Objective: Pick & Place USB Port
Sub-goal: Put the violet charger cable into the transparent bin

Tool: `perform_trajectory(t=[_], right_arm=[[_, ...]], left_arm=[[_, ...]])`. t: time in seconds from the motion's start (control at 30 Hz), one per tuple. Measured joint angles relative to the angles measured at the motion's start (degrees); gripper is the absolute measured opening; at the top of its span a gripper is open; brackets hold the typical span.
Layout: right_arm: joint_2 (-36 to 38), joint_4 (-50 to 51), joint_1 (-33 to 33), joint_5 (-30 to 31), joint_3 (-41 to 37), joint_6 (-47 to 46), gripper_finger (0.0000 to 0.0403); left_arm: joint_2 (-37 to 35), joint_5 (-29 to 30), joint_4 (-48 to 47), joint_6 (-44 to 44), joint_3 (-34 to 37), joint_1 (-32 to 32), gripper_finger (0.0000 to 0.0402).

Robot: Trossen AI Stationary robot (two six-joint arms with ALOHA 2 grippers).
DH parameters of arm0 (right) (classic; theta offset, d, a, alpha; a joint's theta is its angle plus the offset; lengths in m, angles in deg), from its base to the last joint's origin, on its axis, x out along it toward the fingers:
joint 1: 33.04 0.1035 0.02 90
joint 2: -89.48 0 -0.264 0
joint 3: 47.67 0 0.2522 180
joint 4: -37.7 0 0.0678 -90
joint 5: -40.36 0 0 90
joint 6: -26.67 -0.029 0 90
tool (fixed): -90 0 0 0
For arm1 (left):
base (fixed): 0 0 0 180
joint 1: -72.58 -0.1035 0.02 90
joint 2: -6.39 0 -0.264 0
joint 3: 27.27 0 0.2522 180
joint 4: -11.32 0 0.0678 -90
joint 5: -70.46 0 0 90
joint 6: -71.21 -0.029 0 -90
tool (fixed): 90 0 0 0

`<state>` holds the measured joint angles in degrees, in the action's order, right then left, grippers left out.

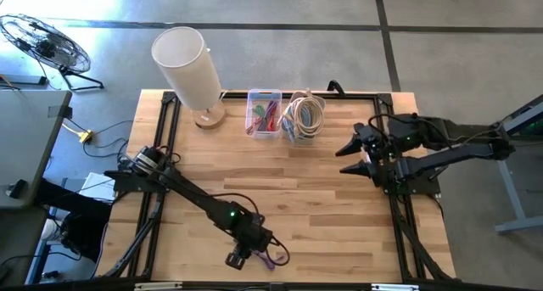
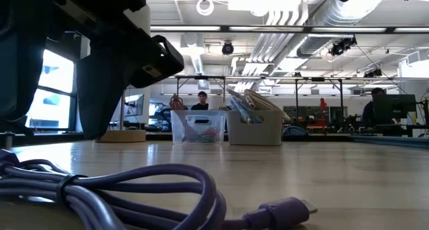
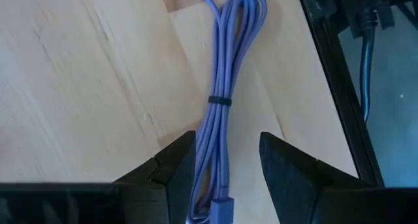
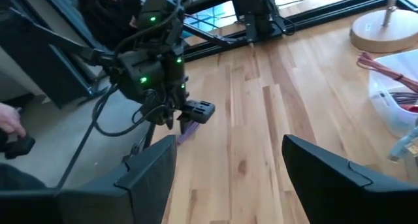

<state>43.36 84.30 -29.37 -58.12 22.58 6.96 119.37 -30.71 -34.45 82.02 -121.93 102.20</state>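
Table [image 1: 322, 198] of pale wood planks with a black frame along its edges, seen from above. At the far edge, left of centre, stands a lamp [image 1: 188, 70] with a tall white cylindrical shade on a round wooden base.

Containers: two small bins sit side by side at the middle of the far edge, touching or nearly so. The clear plastic bin [image 1: 264, 113], on the left, holds a tangle of red, pink and green cables. The pale bin [image 1: 303, 117], on the right, holds coiled white and grey cables that rise above its rim.

Arms: the left arm reaches from the table's left side diagonally toward the near edge, its wrist bent downward. The left gripper [image 1: 242, 255] stands over the purple cable [image 1: 273, 257] near the near edge, slightly left of centre. In the left wrist view the two dark fingers [image 3: 176, 175] straddle one end of the bundled cable with a gap on each side; they are parted and not clamped on it. The cable lies flat on the wood, folded into a long bundle and bound at mid-length by a dark tie [image 3: 220, 101]; its plug [image 2: 285, 210] rests on the table.

The right arm waits at the right side of the table, folded back. The right gripper [image 1: 356, 158] points toward the centre, fingers spread wide and holding nothing.
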Motion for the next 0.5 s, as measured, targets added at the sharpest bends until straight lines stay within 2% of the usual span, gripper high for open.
perform_trajectory(t=[0.3, 0.5], right_arm=[[0.0, -0.4, 3.0, 0.0, 0.0, 0.0, 0.0271], [0.0, -1.6, 5.2, 2.7, 0.0, -0.2, 0.0271]], left_arm=[[0.5, -2.1, 2.1, -0.8, 0.0, -0.6, 0.0165], [1.6, -3.7, 0.8, -1.5, -0.1, -0.3, 0.0165]])
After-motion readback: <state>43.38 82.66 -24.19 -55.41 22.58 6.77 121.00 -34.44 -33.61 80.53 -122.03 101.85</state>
